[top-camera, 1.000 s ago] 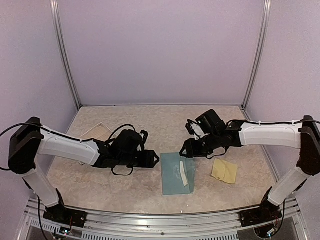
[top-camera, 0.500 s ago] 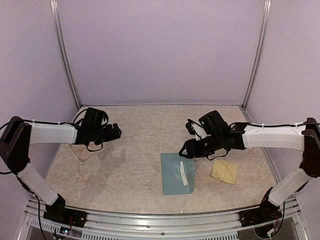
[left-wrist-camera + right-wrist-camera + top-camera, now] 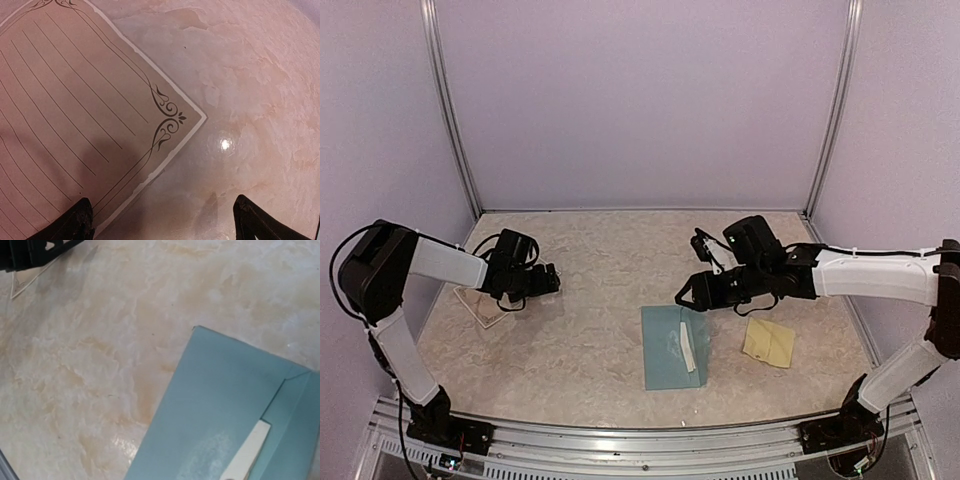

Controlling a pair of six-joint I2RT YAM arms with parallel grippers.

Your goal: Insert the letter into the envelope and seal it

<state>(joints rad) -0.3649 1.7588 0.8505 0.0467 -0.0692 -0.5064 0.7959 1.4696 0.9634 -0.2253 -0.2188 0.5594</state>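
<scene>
Over at the left side of the marbled table point(image 3: 600, 330), my left gripper point(image 3: 160, 226) hangs just above the letter point(image 3: 65, 115), a lined sheet with a scrolled border that lies flat. Its 2 fingertips point(image 3: 80, 222) stand wide apart with nothing between them, 1 over the sheet's edge and the other over bare tabletop, and the ornamented corner of the sheet lies ahead of the gap. Near the middle of the table, well apart from the letter, the teal envelope point(image 3: 670, 355) lies flat, with 1 narrow white strip point(image 3: 688, 345) resting on its right half. My right gripper point(image 3: 688, 295) hovers just past the envelope's far edge; my right wrist camera looks down on that corner of the envelope but shows none of my fingers, and the jaws are partly open. To the envelope's right, near it but not touching, lies 1 small yellow sheet point(image 3: 769, 342).
</scene>
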